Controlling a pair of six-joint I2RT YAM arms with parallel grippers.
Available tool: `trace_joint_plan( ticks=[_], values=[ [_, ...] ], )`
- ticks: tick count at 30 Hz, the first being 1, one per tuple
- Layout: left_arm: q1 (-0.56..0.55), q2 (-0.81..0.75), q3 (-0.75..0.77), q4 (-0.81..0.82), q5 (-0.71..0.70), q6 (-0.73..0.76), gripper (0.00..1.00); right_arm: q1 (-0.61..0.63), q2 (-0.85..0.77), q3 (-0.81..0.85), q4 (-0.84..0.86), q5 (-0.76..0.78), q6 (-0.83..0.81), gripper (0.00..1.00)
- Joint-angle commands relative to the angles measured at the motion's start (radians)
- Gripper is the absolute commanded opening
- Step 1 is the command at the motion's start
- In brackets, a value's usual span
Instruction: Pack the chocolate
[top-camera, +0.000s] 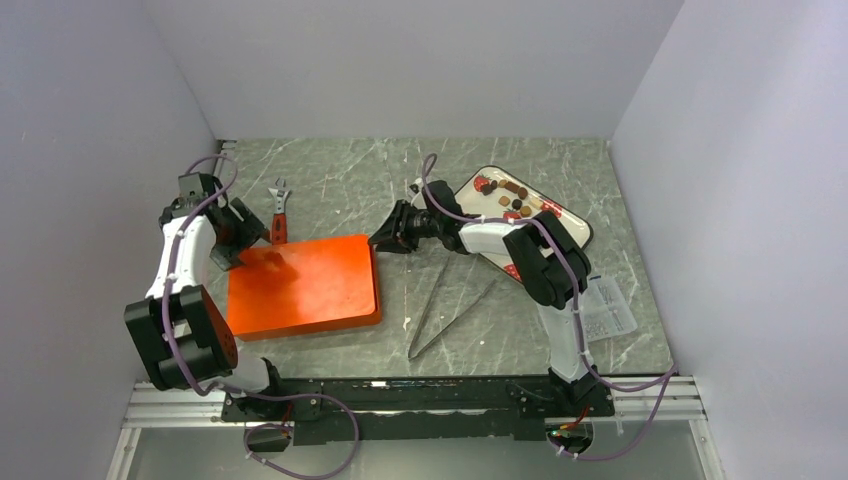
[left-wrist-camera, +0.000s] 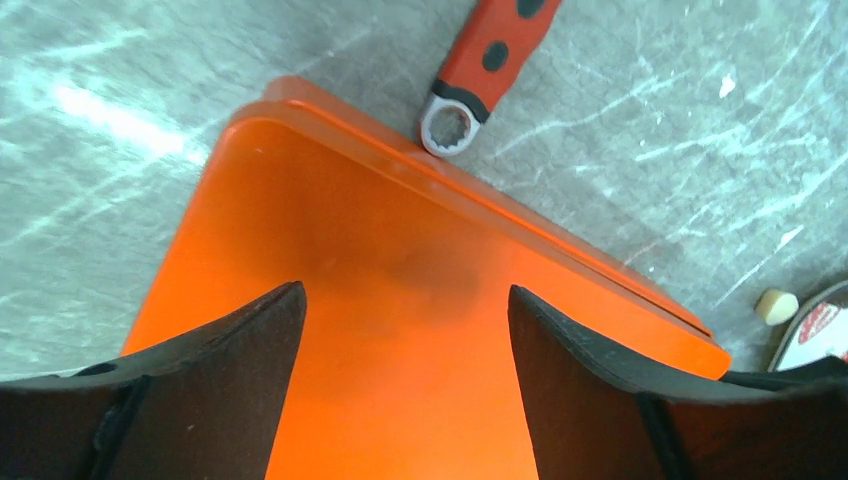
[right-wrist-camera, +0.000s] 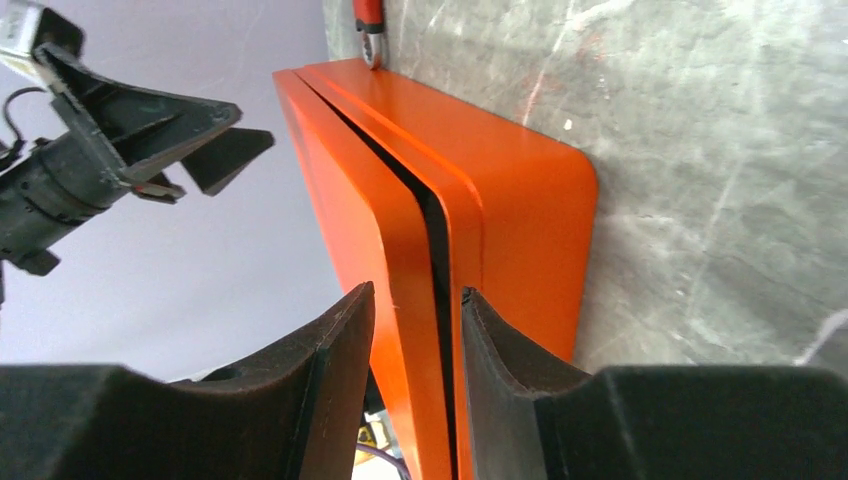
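While the chocolate (top-camera: 511, 192) sits unpacked on the white tray (top-camera: 576, 219), my right pincer (right-wrist-camera: 417, 292) straddles the orange box's lid edge, still part open; my left pincer (left-wrist-camera: 405, 291) hangs released above.

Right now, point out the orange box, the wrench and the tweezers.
orange box (top-camera: 303, 285): top external view, middle of its top face.
wrench (left-wrist-camera: 478, 62): left wrist view, on its red handle.
tweezers (top-camera: 414, 346): top external view, near the joined end.
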Motion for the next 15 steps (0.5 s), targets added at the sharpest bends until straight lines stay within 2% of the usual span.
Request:
trace_joint_plan(
  ticks=[1, 6, 10, 15],
  values=[
    [0.007, -0.059, 0.078, -0.043, -0.169, 0.03, 0.82, -0.012, -0.051, 0.036, -0.054, 0.034, -0.061, 0.4],
    [0.072, -0.12, 0.027, -0.027, -0.23, 0.048, 0.96, -0.012, -0.065, 0.053, -0.088, 0.043, -0.094, 0.43],
    [0.177, -0.129, -0.085, 0.057, -0.084, 0.063, 1.0, -0.012, -0.093, 0.039, -0.085, 0.054, -0.115, 0.53],
    [0.223, -0.16, -0.198, 0.186, 0.073, 0.065, 0.99, -0.012, -0.136, 0.0, -0.06, 0.072, -0.14, 0.73]
  ],
)
